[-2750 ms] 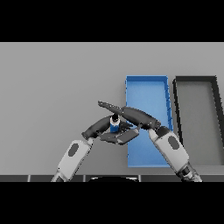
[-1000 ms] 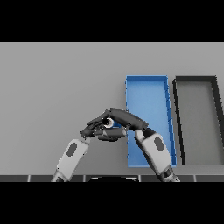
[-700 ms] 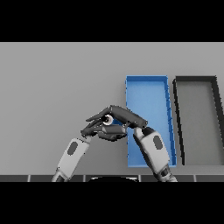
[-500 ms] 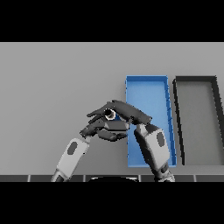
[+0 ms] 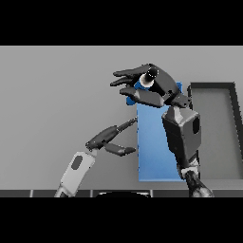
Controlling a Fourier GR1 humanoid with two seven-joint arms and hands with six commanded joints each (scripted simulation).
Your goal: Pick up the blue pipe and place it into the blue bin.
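The blue pipe (image 5: pixel 151 74) is in my right hand (image 5: pixel 163 88), with its ring-shaped end facing up toward the view. The fingers and thumb are curled round it, and the hand holds it high above the table, over the far left end of the blue bin (image 5: pixel 154 156). The blue bin is a long open tray right of centre, partly hidden by my right arm. My left hand (image 5: pixel 107 137) is open with its fingers straight, low over the table just left of the blue bin, and it holds nothing.
A dark grey bin (image 5: pixel 213 137) stands directly right of the blue bin, side by side with it. The grey table (image 5: pixel 57 95) stretches to the left and the far side.
My right hand has risen with the pipe and moved toward the blue bin. My left hand has come off the pipe and stayed low, with its fingers straightened.
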